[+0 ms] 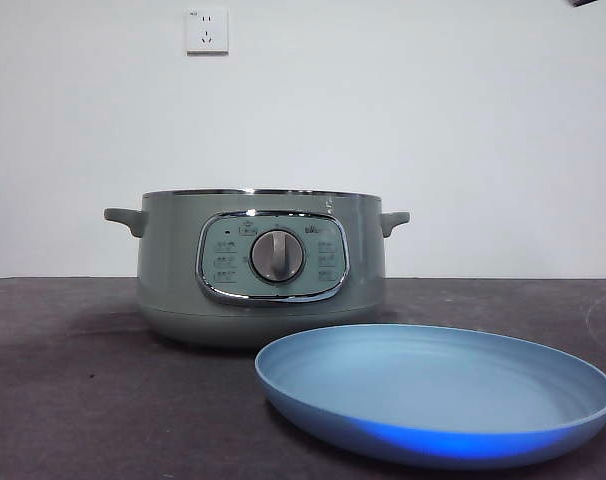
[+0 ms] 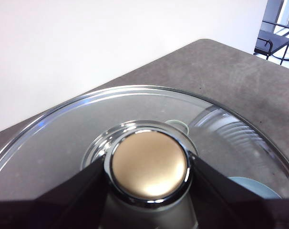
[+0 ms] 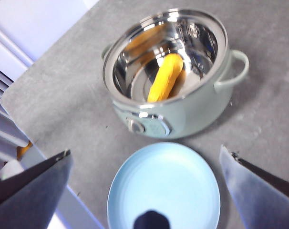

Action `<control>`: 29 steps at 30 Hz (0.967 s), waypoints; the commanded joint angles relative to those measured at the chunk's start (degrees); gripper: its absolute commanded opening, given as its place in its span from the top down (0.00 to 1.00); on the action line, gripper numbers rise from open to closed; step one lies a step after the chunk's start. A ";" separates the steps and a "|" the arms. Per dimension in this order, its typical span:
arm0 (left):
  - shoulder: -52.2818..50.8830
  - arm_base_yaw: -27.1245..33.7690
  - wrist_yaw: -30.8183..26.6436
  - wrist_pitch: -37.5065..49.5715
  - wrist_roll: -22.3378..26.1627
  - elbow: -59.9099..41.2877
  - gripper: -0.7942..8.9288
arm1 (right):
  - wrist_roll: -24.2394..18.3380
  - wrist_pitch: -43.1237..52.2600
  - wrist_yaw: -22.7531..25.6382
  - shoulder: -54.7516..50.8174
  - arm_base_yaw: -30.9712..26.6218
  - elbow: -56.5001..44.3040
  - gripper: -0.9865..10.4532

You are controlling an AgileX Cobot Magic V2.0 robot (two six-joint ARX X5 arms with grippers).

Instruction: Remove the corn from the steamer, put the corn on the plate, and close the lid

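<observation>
While the left tool (image 2: pixel 149 191) grips the lid (image 2: pixel 149 164), corn (image 3: pixel 166 78) lies in the steamer (image 3: pixel 182 114).

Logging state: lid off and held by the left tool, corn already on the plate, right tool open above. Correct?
Not quite. The corn lies inside the steamer, as the right wrist view shows; the plate holds nothing. The left tool does grip the lid, and the right tool is open.

steamer (image 3: pixel 182 114) glossy steel inside | lid (image 2: pixel 63 143) clear glass | plate (image 1: pixel 433 385) smooth matt

Test room or lab: bare white wall (image 1: pixel 433 130) with white socket (image 1: pixel 206 30), plain dark grey tabletop (image 1: pixel 63 380), black metal chair (image 2: pixel 273 40).
</observation>
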 commanded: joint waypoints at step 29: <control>-25.70 -0.11 -3.56 -17.94 -0.39 -4.33 0.92 | 14.32 29.73 32.70 48.19 30.14 24.30 0.39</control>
